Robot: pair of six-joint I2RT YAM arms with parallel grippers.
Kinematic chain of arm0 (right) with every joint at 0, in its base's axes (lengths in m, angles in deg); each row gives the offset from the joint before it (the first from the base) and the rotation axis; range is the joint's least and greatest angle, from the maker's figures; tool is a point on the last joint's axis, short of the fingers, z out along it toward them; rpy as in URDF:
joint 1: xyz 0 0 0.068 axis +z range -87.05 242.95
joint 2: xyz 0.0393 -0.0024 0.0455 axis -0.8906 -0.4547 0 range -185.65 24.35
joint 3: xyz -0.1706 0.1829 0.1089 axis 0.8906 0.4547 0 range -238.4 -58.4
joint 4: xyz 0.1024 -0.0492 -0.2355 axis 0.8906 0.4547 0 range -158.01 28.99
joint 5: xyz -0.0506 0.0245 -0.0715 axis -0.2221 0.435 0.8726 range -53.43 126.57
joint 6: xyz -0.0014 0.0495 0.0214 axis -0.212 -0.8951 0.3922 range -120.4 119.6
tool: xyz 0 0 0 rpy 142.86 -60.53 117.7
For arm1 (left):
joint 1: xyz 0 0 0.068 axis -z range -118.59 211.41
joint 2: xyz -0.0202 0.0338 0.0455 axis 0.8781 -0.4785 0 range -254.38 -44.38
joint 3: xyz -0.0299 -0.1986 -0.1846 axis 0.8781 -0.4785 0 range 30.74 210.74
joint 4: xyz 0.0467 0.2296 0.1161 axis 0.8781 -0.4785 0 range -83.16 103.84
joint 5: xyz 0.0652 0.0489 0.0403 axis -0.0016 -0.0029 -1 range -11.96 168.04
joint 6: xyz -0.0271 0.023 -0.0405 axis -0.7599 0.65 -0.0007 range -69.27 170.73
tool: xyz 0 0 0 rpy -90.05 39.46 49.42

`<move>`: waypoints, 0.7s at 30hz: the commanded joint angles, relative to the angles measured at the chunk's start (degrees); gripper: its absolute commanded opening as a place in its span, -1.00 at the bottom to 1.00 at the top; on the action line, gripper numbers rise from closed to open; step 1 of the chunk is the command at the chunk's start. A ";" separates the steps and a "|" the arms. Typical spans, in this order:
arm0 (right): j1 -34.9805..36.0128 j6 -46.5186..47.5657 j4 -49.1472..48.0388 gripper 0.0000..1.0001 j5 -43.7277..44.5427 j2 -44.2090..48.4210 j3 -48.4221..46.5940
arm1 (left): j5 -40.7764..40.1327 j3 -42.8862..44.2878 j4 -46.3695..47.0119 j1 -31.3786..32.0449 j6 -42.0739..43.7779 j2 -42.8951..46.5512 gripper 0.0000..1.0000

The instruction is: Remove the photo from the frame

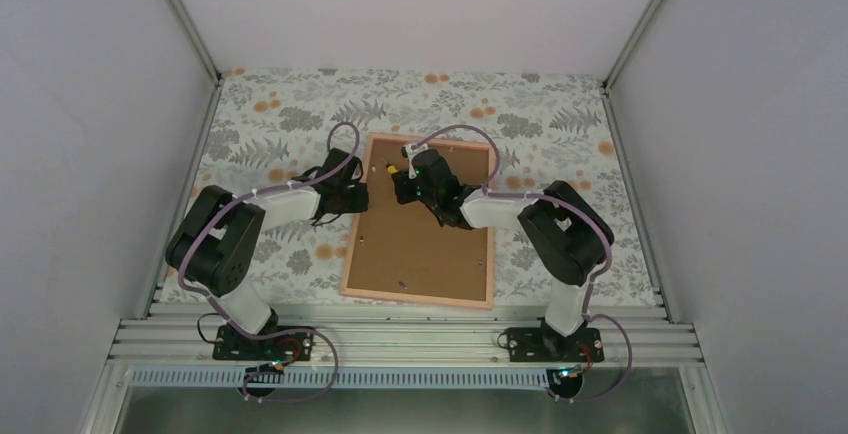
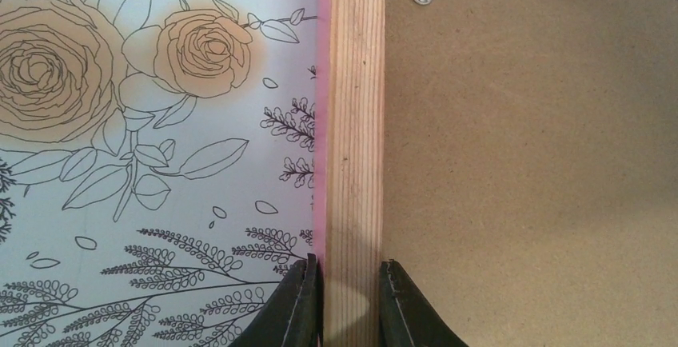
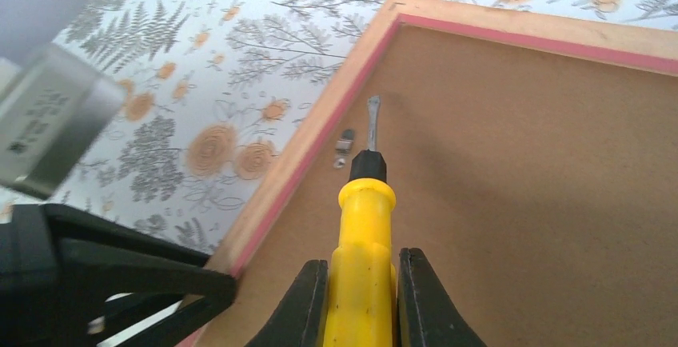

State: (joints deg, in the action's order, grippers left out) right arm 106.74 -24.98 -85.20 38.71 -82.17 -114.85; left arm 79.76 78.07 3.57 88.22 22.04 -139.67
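Right gripper (image 3: 361, 273) pinches the yellow screwdriver (image 3: 364, 219), shaft pointing 12 o'clock, retaining clip (image 3: 344, 143) just beside it at 9 o'clock; left gripper (image 2: 345, 273) clamps the frame (image 2: 356, 123) rail

The left gripper (image 2: 348, 271) clamps the left rail of the frame (image 2: 356, 123). The right gripper (image 3: 364, 263), holding a screwdriver (image 3: 366, 211), blocks the upper-middle part of the backing panel (image 1: 425, 249). The panel's near half lies open. Enclosure walls (image 1: 90, 104) bound both sides.
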 commanded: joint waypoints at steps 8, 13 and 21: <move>0.66 -0.98 1.79 -0.92 4.35 3.80 2.15 | -1.35 -3.61 -1.23 -0.86 -7.85 3.55 -0.73; -0.48 -2.42 2.60 -0.92 6.88 6.42 4.18 | -3.75 -6.71 -0.90 -1.75 -13.97 7.78 -0.73; -1.57 -3.62 2.35 -0.92 7.23 10.71 7.73 | -4.17 -12.51 0.87 -1.11 -27.68 14.28 -0.82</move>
State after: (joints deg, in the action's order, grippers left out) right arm 105.96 -27.10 -81.99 43.97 -73.82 -108.55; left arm 74.51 67.95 1.13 86.89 6.02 -128.67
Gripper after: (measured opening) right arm 0.109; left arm 0.166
